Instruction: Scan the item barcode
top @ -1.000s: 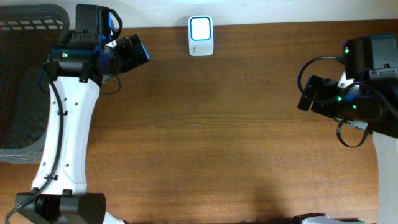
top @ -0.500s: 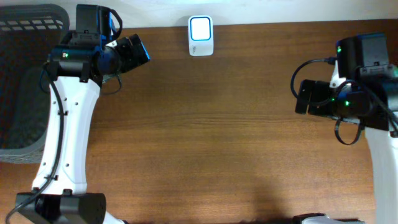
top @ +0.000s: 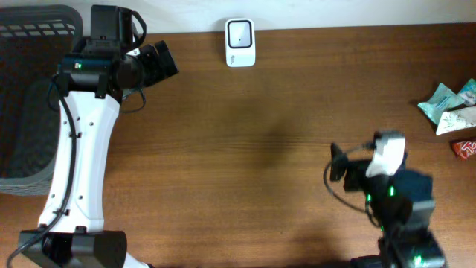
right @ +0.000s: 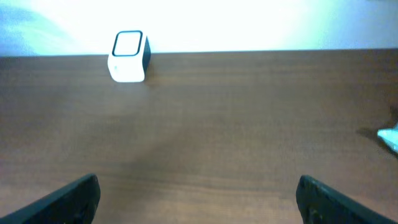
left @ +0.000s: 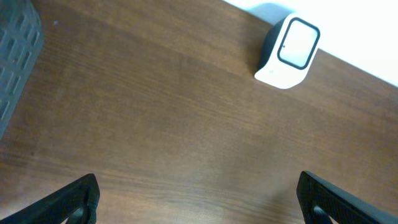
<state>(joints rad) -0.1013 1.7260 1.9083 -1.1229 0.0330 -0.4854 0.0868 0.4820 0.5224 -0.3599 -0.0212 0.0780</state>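
A white barcode scanner [top: 240,42] stands at the table's far edge; it also shows as the scanner [left: 289,51] in the left wrist view and the scanner [right: 129,56] in the right wrist view. Teal-and-white snack packets [top: 450,108] and a red item [top: 465,149] lie at the right edge; no barcode shows on them. One packet's corner [right: 390,137] peeks in at the right. My left gripper [top: 163,62] hangs open left of the scanner, over bare wood [left: 199,211]. My right gripper [top: 338,165] is open and empty [right: 205,208], low on the right, well left of the packets.
A dark mesh basket [top: 30,104] stands on the table's left end, its wall [left: 15,56] close to my left gripper. Brown wooden tabletop [top: 253,164] runs between the two arms. A white wall lies behind the scanner.
My right arm has swung from the right-middle edge down to the front right, uncovering the packets. The scanner's screen went from bright to dim. The left arm has stayed still.
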